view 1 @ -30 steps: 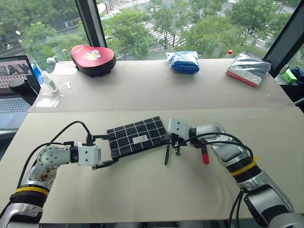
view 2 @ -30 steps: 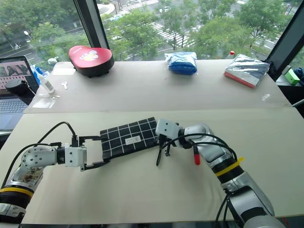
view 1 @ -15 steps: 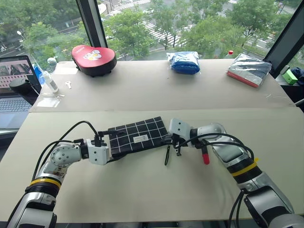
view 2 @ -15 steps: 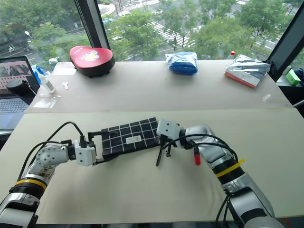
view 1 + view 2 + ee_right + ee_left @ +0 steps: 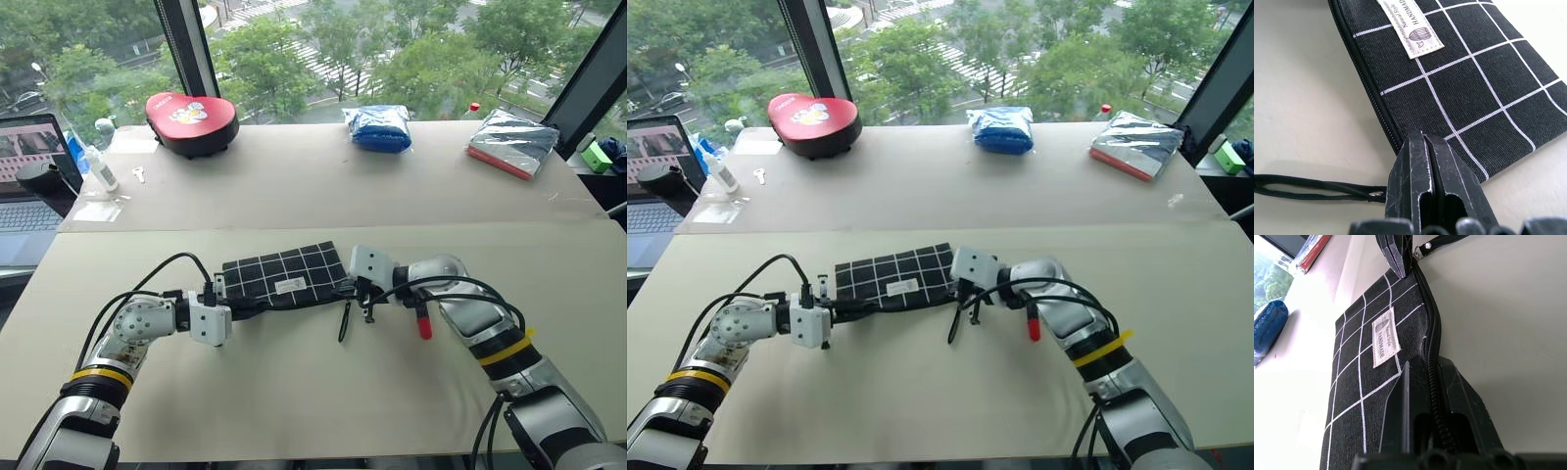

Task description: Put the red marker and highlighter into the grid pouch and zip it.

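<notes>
The grid pouch point(image 5: 284, 277) lies flat in the middle of the table, black with white lines and a white label point(image 5: 1385, 337). My left gripper point(image 5: 255, 303) is shut on the zipper edge at the pouch's left near corner. My right gripper point(image 5: 356, 290) is shut on the pouch's right corner, at the end of the zipper. The black pull strap point(image 5: 343, 321) trails toward me from that corner. The red half of the red marker point(image 5: 422, 324) pokes out from under my right forearm on the table. Its other half is hidden by the arm. The highlighter is out of view.
At the back of the table stand a red heart-shaped case point(image 5: 192, 121), a blue bag point(image 5: 379, 127) and a silver packet point(image 5: 511, 143). A laptop point(image 5: 27, 162) and a small bottle point(image 5: 99, 168) sit at the far left. A green object point(image 5: 594, 156) is at the right edge.
My left gripper slid right, in over the pouch's left end, and went from open to shut on its near zipper edge. The right arm kept still.
</notes>
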You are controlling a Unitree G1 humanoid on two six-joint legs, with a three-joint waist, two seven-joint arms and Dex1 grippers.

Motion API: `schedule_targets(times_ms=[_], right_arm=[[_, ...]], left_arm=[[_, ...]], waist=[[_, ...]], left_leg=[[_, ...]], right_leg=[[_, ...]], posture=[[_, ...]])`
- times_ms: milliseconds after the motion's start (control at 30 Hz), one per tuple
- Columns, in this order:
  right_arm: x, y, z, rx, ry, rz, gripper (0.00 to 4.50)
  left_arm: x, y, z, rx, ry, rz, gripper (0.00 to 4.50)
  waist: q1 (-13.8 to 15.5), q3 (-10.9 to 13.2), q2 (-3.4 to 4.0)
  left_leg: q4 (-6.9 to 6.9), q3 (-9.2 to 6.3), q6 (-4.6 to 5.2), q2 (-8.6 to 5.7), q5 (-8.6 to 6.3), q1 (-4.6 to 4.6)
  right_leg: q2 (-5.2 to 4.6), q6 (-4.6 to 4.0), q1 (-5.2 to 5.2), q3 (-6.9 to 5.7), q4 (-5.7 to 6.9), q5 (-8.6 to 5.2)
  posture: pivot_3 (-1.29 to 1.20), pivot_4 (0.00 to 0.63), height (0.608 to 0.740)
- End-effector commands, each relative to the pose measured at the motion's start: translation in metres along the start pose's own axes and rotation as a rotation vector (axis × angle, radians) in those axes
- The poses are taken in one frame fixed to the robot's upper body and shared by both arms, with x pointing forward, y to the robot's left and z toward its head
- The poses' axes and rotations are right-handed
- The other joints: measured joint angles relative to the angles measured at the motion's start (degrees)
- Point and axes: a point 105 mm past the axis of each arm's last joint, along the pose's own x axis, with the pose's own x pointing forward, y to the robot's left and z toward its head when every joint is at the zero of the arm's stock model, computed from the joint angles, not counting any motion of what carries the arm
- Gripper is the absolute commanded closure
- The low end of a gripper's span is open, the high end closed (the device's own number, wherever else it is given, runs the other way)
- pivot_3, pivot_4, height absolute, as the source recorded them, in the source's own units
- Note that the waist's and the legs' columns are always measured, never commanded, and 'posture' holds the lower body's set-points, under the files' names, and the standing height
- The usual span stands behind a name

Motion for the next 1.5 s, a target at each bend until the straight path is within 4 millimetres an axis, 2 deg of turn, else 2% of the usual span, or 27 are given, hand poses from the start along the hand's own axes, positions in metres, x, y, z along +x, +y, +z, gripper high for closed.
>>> schedule_targets(times_ms=[33, 200, 367, 500, 600, 733, 867, 1067, 1267, 1400, 1500], right_arm=[[0.004, -0.010, -0.002, 0.123, -0.035, -0.049, 4.50], [-0.013, -0.046, 0.027, 0.345, -0.256, -0.177, 3.03], [-0.047, -0.059, 0.040, 0.529, -0.398, -0.189, 1.26], [-0.083, -0.061, 0.051, 0.556, -0.481, -0.200, 1.26], [-0.093, -0.055, 0.042, 0.512, -0.415, -0.258, 1.26], [-0.080, -0.048, 0.022, 0.490, -0.284, -0.323, 1.26], [-0.063, -0.046, 0.017, 0.509, -0.259, -0.351, 1.26], [-0.056, -0.065, 0.007, 0.522, -0.222, -0.459, 1.26], [-0.049, -0.073, 0.014, 0.511, -0.242, -0.452, 1.26], [-0.043, -0.068, 0.026, 0.489, -0.284, -0.386, 2.17], [-0.040, -0.061, 0.033, 0.464, -0.293, -0.324, 3.31]], left_arm=[[0.000, 0.000, 0.004, -0.031, -0.011, 0.001, 4.48], [-0.002, 0.000, 0.003, -0.197, -0.004, 0.020, 4.50], [0.000, 0.017, 0.010, -0.297, -0.041, 0.123, 4.50], [0.003, 0.036, 0.015, -0.360, -0.065, 0.218, 4.50], [0.008, 0.053, 0.020, -0.414, -0.084, 0.303, 4.50], [0.016, 0.064, 0.027, -0.442, -0.097, 0.332, 4.50], [0.021, 0.062, 0.029, -0.436, -0.084, 0.307, 4.50], [0.022, 0.061, 0.030, -0.442, -0.084, 0.305, 4.50], [0.023, 0.061, 0.031, -0.448, -0.087, 0.314, 4.50], [0.023, 0.062, 0.031, -0.449, -0.085, 0.325, 4.50], [0.023, 0.063, 0.030, -0.447, -0.079, 0.340, 4.50]], waist=[[-0.1, 0.0, 0.00], [-0.3, 0.0, 0.01], [-0.5, 0.0, 0.02], [-0.6, 0.0, 0.02], [-0.6, 0.0, 0.02], [-0.8, 0.0, -0.01], [-1.7, 0.0, -0.01], [-1.4, 0.0, -0.01], [-1.3, 0.0, -0.01], [-1.3, 0.0, -0.01], [-1.4, 0.0, -0.01]], left_leg=[[0.00, 0.00, 0.00, 0.00, 0.00, 0.00], [0.00, 0.02, -0.01, 0.00, 0.01, -0.11], [-0.04, 0.00, -0.03, 0.00, 0.01, -0.31], [0.01, -0.03, -0.03, 0.00, 0.01, -0.61], [0.10, -0.02, -0.05, -0.01, 0.03, -0.95], [0.12, 0.00, -0.09, -0.01, 0.05, -1.01], [0.16, 0.20, -0.17, -0.01, 0.10, -1.03], [0.21, 0.21, -0.26, 0.00, 0.17, -0.99], [0.24, 0.21, -0.26, -0.03, 0.17, -1.01], [0.24, 0.21, -0.26, -0.02, 0.17, -1.01], [0.24, 0.20, -0.26, -0.02, 0.17, -1.01]], right_leg=[[0.00, 0.00, 0.00, 0.01, 0.00, 0.00], [0.00, -0.01, -0.01, 0.08, 0.09, 0.00], [0.02, 0.00, -0.15, 0.08, 0.09, 0.01], [0.01, -0.01, -0.34, 0.09, 0.08, 0.01], [-0.01, 0.00, -0.75, 0.10, 0.20, 0.02], [-0.03, 0.01, -0.90, 0.11, 0.62, 0.02], [-0.06, 0.00, -1.02, 0.33, 0.66, 0.02], [-0.02, -0.04, -1.03, 0.34, 0.74, 0.04], [-0.02, -0.04, -1.03, 0.34, 0.72, 0.05], [-0.02, -0.04, -1.04, 0.34, 0.73, 0.05], [-0.02, -0.05, -1.04, 0.34, 0.73, 0.05]], posture=[[0.00, 0.150, 0.740], [0.00, 0.150, 0.740], [0.00, 0.150, 0.740], [0.00, 0.150, 0.740], [0.00, 0.150, 0.740], [0.00, 0.150, 0.740], [0.00, 0.150, 0.740], [0.00, 0.150, 0.740], [0.00, 0.150, 0.740], [0.00, 0.150, 0.740], [0.00, 0.150, 0.740]])
